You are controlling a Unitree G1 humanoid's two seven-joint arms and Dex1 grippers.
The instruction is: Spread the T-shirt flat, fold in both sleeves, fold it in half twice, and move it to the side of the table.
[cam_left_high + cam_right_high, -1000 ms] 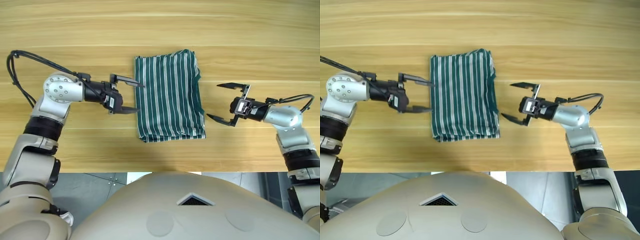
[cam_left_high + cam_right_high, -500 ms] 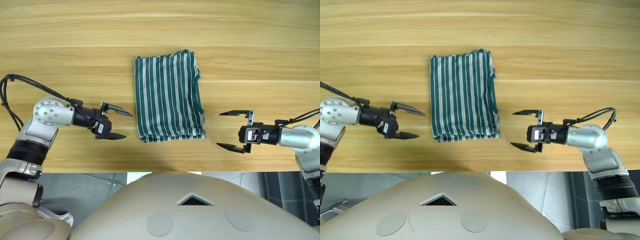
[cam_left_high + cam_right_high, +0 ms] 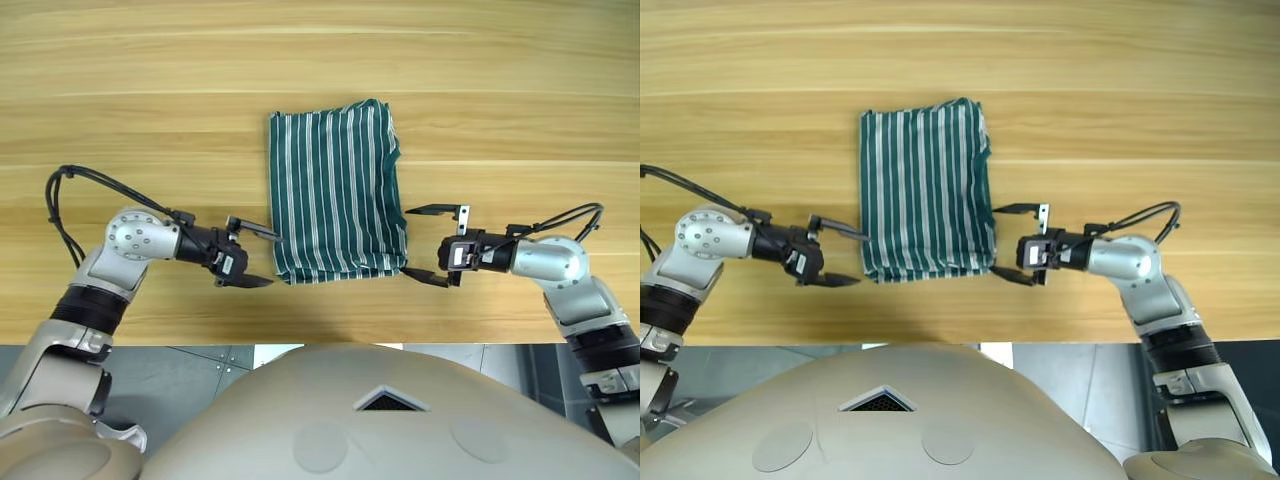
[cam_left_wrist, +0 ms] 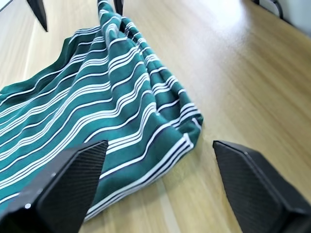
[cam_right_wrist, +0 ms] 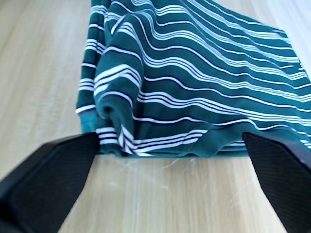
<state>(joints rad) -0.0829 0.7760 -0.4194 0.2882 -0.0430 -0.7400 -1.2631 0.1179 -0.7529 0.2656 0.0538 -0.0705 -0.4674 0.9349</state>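
**One folded T-shirt (image 3: pixel 337 190), both near corners bracketed**

One green T-shirt with white stripes is seen lying on the worktop (image 3: pixel 520 100), folded into a tall rectangle. It lies between the two end effectors and stretches away from both toward the far side.

The left end effector (image 3: pixel 262 260) is held partly open with nothing gripped. It is pointed at the T-shirt's left edge, low down by the near left corner. One fingertip is seen at that edge and the other just outside the corner, toward the near side. In the left wrist view, the corner's layered hem is framed between the two black fingers (image 4: pixel 68 179). Whether the cloth is touched there cannot be told.

The right end effector (image 3: pixel 408 241) is spread wide, and nothing is held in it. It is pointed at the T-shirt's right edge. One fingertip is level with the edge partway up and the other is at the near right corner. In the right wrist view, the near hem is seen running across the gap between the fingers. The stacked folds of the corner lie close to one of them. Contact cannot be confirmed.

The two end effectors face each other across the T-shirt's near end, well apart, each low over the worktop.
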